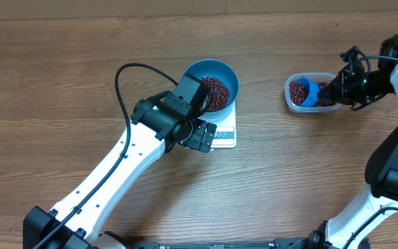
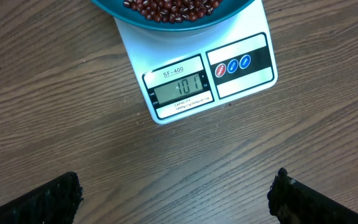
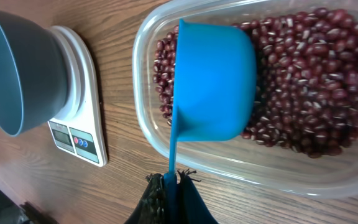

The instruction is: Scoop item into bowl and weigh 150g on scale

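The blue bowl [image 1: 213, 83] sits on the white scale [image 1: 225, 133] and holds dark red beans [image 1: 216, 93]. In the left wrist view the scale [image 2: 194, 78] shows its display and the bowl [image 2: 173, 15] with beans is at the top edge. My left gripper [image 1: 200, 135] hovers at the scale's near-left corner, wide open [image 2: 176, 193] over bare wood. My right gripper [image 1: 338, 86] is shut on the handle of a small blue scoop [image 3: 213, 81], whose cup sits over the beans [image 3: 309, 87] in the clear tub [image 1: 309, 93].
The wooden table [image 1: 81, 69] stretches around both containers. The clear tub [image 3: 241, 165] lies right of the scale [image 3: 79, 99] and bowl [image 3: 17, 68] in the right wrist view. A black cable [image 1: 119, 83] loops above the left arm.
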